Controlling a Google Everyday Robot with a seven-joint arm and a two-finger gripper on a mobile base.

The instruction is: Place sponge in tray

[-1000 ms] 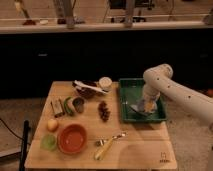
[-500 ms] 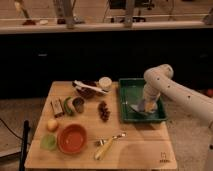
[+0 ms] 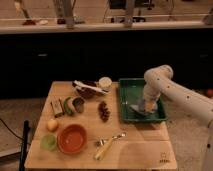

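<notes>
While inside tray (image 3: 126,100) | end effector (image 3: 145,106) over sponge (image 3: 150,106)

the robot's single white arm enters from the lower right edge of the camera view and rises leftward as a long, thick link. it reaches a rounded elbow joint at its highest point, near the upper right of the scene. from that bend the forearm turns sharply and drops almost straight down, a shorter white segment with a slight lean to the left. the gripper (image 3: 143,106) hangs at the end of this vertical segment, pointing downward, low and close to the surface beneath it. its wrist section looks darker than the white links above.
</notes>
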